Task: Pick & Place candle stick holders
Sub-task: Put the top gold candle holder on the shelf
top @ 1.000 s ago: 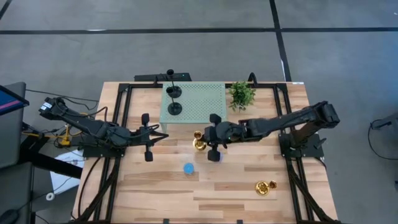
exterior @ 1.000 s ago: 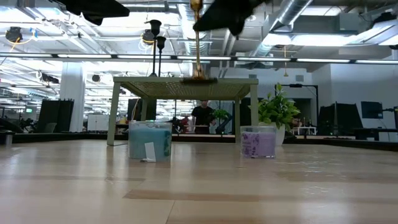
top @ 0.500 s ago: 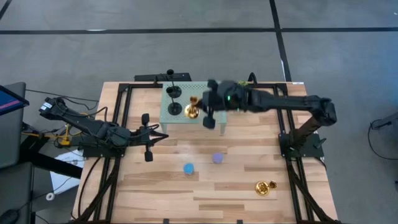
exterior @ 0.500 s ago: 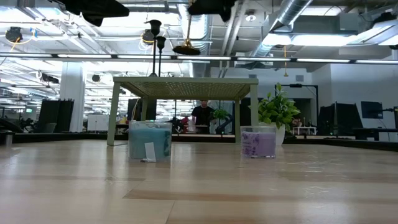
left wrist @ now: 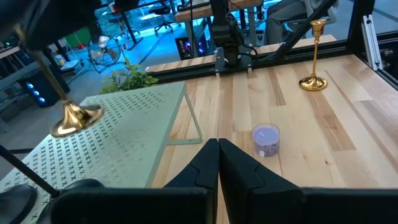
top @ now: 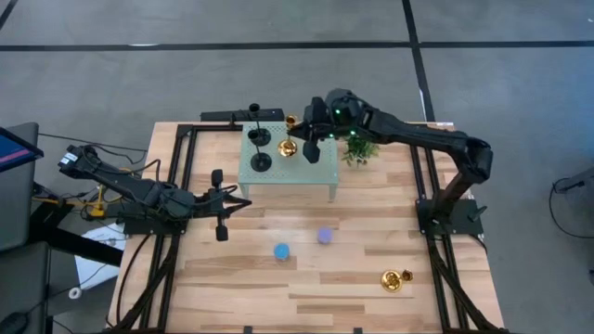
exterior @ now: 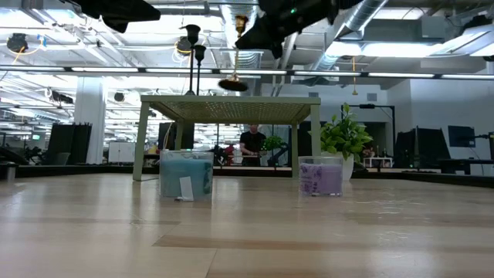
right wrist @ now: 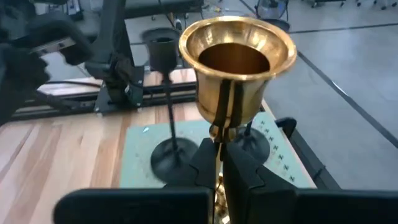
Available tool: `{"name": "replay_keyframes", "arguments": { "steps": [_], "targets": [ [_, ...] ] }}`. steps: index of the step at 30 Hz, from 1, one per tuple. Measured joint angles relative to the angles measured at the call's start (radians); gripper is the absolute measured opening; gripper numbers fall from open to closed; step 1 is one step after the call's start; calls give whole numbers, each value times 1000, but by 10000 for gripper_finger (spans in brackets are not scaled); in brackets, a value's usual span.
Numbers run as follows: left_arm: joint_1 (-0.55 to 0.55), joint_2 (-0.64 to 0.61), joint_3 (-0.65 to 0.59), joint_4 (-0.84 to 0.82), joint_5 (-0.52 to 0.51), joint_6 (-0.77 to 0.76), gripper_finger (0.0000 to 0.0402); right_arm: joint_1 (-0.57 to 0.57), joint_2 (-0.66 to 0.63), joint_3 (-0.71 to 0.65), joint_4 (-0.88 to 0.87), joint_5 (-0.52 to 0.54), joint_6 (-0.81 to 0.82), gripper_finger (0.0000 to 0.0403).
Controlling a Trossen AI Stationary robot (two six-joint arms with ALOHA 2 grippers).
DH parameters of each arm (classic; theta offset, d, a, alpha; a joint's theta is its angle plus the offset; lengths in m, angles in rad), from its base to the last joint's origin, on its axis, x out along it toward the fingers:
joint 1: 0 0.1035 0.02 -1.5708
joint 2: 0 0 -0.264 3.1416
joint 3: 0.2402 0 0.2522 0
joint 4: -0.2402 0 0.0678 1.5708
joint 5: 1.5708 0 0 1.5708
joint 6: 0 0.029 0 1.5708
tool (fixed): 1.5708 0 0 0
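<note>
My right gripper (top: 307, 139) is shut on a shiny gold candle stick holder (exterior: 238, 54) and carries it over the pale green perforated stand (top: 311, 172). Two black candle stick holders (top: 262, 160) (top: 261, 139) stand by their round bases on the stand's left part. A second gold candle stick holder (top: 394, 279) stands upright on the wooden table at the near right, also in the left wrist view (left wrist: 313, 55). My left gripper (top: 239, 200) waits shut to the left of the stand, above the table. My right gripper pinches the gold holder's slim stem (right wrist: 219, 132) just under its cup (right wrist: 236, 59) between the two fingers. The fingers come about level from the table's right and lie across the stem. The holder hangs a little tilted, its round base (exterior: 233, 83) clear above the stand's top.
A small green potted plant (top: 360, 141) stands right of the stand, under my right arm. A blue candle jar (top: 281, 250) and a purple candle jar (top: 324, 236) sit on the table in front of the stand. Black frame rails run along both sides of the table.
My right gripper has swung from in front of the stand toward the table's far edge and upward, carrying the gold holder. The holder now hangs over the stand beside the black ones. The purple jar, which the gripper covered in the high view, now shows.
</note>
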Motion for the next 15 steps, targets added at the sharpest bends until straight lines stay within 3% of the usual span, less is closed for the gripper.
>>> {"name": "replay_keyframes", "arguments": {
  "steps": [6, 15],
  "targets": [
    [0, 0, 0, 0, 0, 0, 11, -30, 62, 35, 0, -2, 6, 0],
    [0, 0, 0, 0, 0, 0, 11, -60, 165, 196, -99, -1, -13, 0]
  ]
}}
